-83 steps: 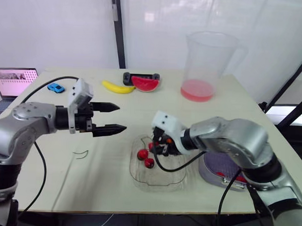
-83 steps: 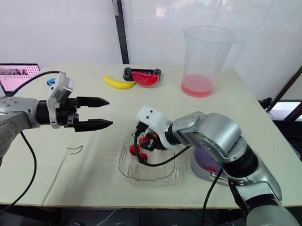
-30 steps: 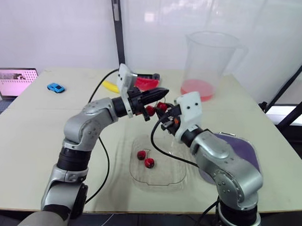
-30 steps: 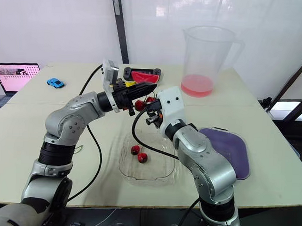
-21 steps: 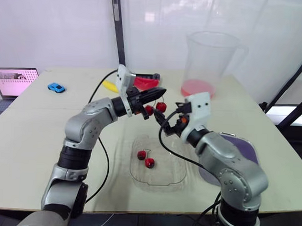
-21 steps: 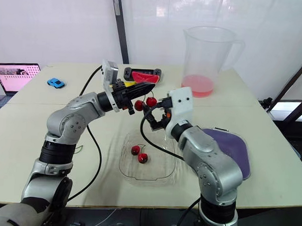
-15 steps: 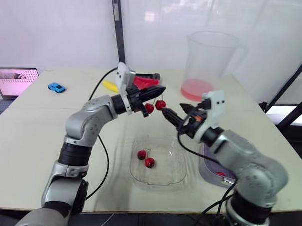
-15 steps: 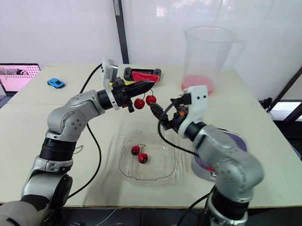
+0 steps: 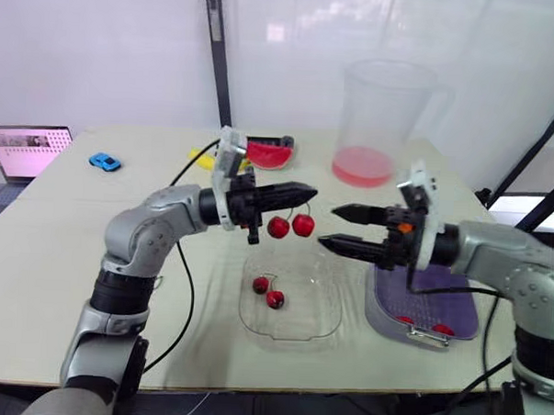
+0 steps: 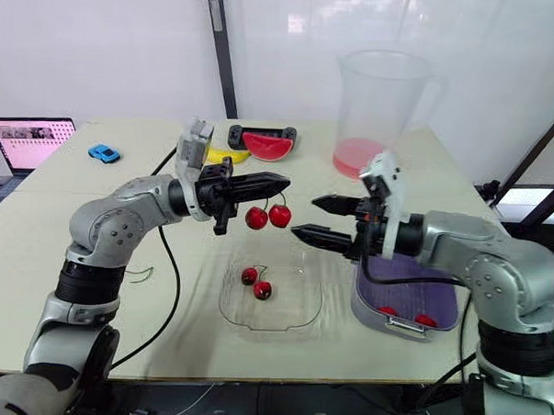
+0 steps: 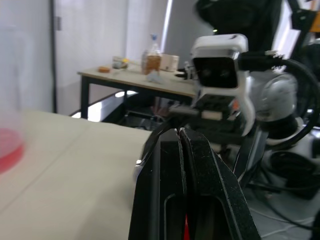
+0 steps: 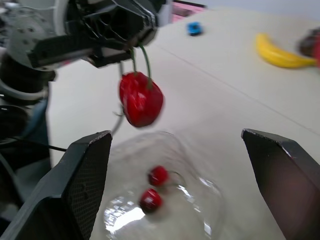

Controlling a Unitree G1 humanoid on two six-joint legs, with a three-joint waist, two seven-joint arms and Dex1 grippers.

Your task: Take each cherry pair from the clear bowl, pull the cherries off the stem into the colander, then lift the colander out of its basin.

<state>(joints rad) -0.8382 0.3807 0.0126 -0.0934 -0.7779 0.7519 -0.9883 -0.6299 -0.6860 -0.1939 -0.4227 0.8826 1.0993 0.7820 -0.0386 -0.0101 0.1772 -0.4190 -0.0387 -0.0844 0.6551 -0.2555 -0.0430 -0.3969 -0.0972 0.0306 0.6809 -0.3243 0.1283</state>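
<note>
Left gripper (image 9: 301, 192) clamped on stem; cherry pair (image 9: 291, 226) hangs above clear bowl (image 9: 300, 317). Right gripper (image 9: 329, 225) spread wide, just beside pair. Risk: pulling here drops fruit into bowl, not colander (image 9: 439, 293) beside it. Thin stem may slip.

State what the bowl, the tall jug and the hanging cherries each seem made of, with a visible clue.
Clear bowl: glossy transparent plastic, probably; the table shows through. Jug: hazy translucent plastic, likely; pink contents show dimly. Cherry pair: glossy red, perhaps imitation fruit; the look leaves it open.
</note>
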